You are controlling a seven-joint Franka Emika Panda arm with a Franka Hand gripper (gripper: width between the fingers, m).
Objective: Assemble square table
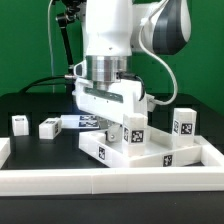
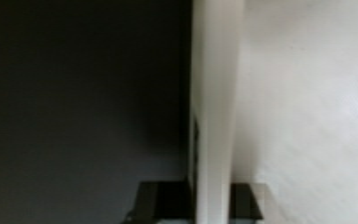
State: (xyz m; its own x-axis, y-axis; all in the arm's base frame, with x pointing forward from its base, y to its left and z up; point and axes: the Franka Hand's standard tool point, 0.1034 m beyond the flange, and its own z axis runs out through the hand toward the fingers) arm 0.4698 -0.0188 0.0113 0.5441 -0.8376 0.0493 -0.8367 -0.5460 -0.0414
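Note:
The square tabletop slab (image 1: 140, 152) is white with tags on its rim and rests in the front corner of the border wall on the exterior view's right. My gripper (image 1: 107, 126) comes down onto its rear edge. In the wrist view the slab's rim (image 2: 215, 100) runs as a white strip between my two dark fingers (image 2: 163, 203), which sit close against it on both sides, so the gripper (image 2: 206, 202) is shut on the slab. One leg (image 1: 133, 130) stands at the slab beside the gripper, another (image 1: 183, 122) at the right. Two legs (image 1: 19, 123) (image 1: 47, 127) lie on the left.
The low white border wall (image 1: 100, 182) runs along the front and turns up the exterior view's right side (image 1: 216, 150) and left end (image 1: 4, 150). The marker board (image 1: 82, 121) lies flat behind the gripper. Black cables hang at the back left.

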